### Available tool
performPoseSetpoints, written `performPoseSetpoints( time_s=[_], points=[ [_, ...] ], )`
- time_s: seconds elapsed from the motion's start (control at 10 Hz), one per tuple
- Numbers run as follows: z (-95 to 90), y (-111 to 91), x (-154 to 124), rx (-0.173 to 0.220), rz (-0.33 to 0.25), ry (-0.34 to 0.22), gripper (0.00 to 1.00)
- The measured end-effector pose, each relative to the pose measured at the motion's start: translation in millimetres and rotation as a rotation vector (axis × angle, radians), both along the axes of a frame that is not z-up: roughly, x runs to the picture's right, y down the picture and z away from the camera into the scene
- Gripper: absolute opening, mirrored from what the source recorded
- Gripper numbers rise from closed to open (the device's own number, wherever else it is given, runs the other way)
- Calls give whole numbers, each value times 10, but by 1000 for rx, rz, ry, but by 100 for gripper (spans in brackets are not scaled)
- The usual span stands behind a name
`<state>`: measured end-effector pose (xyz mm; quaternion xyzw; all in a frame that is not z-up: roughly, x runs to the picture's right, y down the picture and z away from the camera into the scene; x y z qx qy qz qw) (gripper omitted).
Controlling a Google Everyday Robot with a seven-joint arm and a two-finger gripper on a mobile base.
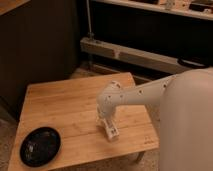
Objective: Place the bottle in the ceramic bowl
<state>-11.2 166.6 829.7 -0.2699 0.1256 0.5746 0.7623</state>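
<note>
The bottle (110, 130) is small and whitish with a dark-printed label. It lies on its side on the wooden table (65, 102), near the front right. My gripper (104, 120) hangs from the white arm (135, 95) that reaches in from the right. It sits directly over the bottle's far end, touching or nearly touching it, and hides part of it. The ceramic bowl (40, 146) is shallow, glossy and black, and stands at the table's front left corner, well to the left of the bottle and gripper.
The table is low, with its right edge (150, 132) close to the bottle. Behind it are a dark wall and a grey metal rail (130, 52). My white body (190, 125) fills the right side.
</note>
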Motion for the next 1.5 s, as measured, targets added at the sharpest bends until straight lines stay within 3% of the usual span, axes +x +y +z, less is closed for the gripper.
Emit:
performPoseSetpoints(
  time_s=[0.1, 0.4, 0.7, 0.8, 1.0, 1.3, 1.5],
  points=[
    [30, 34, 13, -9, -5, 7, 65],
    [139, 126, -20, -82, 15, 26, 36],
    [170, 73, -179, -139, 92, -8, 8],
    [99, -39, -347, -149, 130, -57, 1],
    [-44, -229, -526, -152, 175, -126, 0],
    [-488, -680, -1256, -149, 212, -339, 0],
    [-793, -704, -1777, -173, 194, -518, 0]
  ],
)
